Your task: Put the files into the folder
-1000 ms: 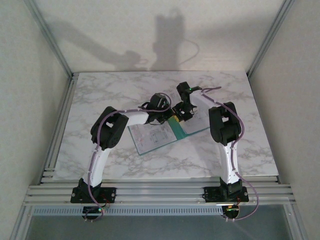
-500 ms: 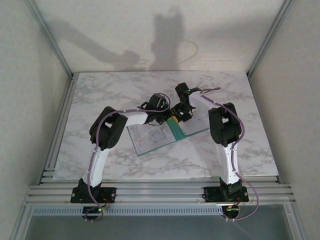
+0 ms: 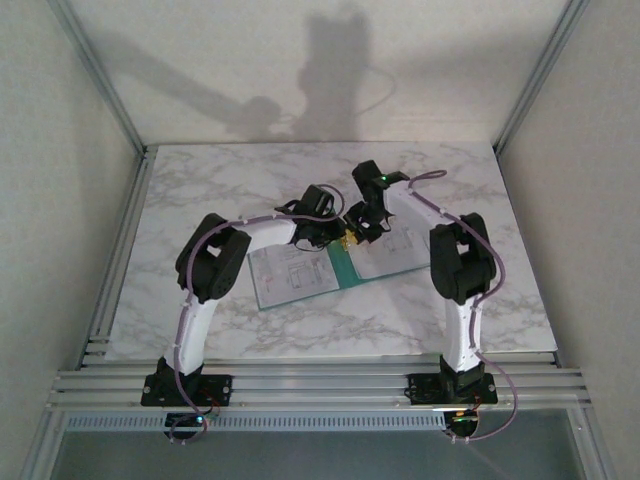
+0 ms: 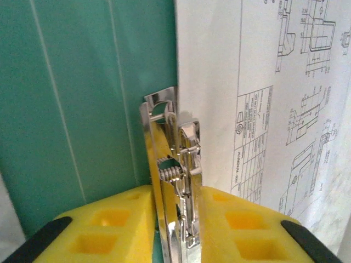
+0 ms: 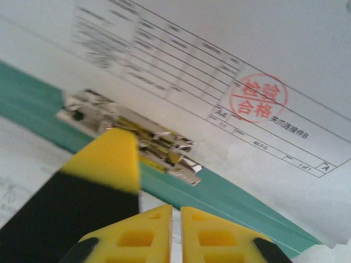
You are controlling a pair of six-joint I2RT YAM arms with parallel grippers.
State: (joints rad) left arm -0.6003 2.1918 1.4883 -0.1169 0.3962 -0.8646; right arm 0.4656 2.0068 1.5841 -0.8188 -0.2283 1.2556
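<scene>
Files (image 3: 290, 272): white sheets with printed drawings. They lie flat on both halves of the open folder (image 3: 343, 268), one on each side of its green middle strip.
Folder: it lies open and flat, and the table (image 3: 450, 190) shows all around it.
Progress: the sheets seem to be already in place on the folder. What is left, I judge, is to fasten them under the clip (image 4: 170, 175) and to close the cover. I cannot tell if the clip holds the paper.
Direction: the open folder has its long axis from left to right, with its left end a little nearer to the arm bases. Its middle strip runs from near to far.
Clip: a metal spring clip on the folder's middle strip, about midway along it. A sheet with a red stamp (image 5: 258, 98) lies just beside it.
Left gripper (image 4: 175, 192): its yellow fingers (image 4: 118, 219) stand close on both sides of the clip. I cannot tell if they squeeze it.
Right gripper (image 5: 176, 213): its jaws are almost together with nothing between, just beside the clip.
</scene>
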